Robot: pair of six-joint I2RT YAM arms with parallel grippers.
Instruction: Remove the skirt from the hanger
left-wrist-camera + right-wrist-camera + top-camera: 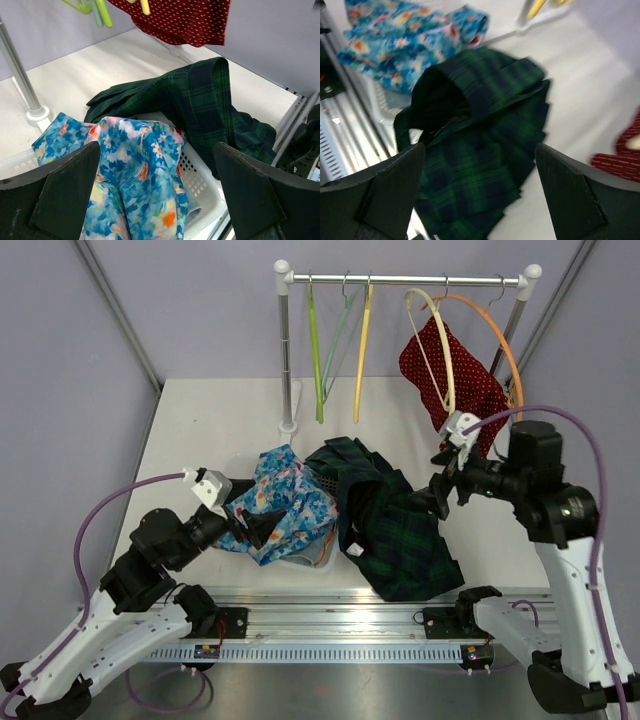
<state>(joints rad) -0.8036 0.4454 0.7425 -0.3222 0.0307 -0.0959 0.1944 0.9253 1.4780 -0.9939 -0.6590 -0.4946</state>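
Hanging from an orange hanger (446, 360) on the rail (400, 280) at the far right of the bench (200, 430), the red dotted skirt (445, 375) has not yet been taken off, its long axis dropping from the rail toward the bench. It lies beyond and above the right tool (435, 495), which is the nearer one; its jaws stand wide apart, holding nothing, over a green plaid skirt (400, 530). My guess is that the reach goes up and away from that arm. The left tool (250, 525), jaws also apart and empty, is well apart from the rail, over the white basket (202, 182). The basket holds a blue floral garment (285, 500); the plaid skirt drapes over its right rim onto the bench.
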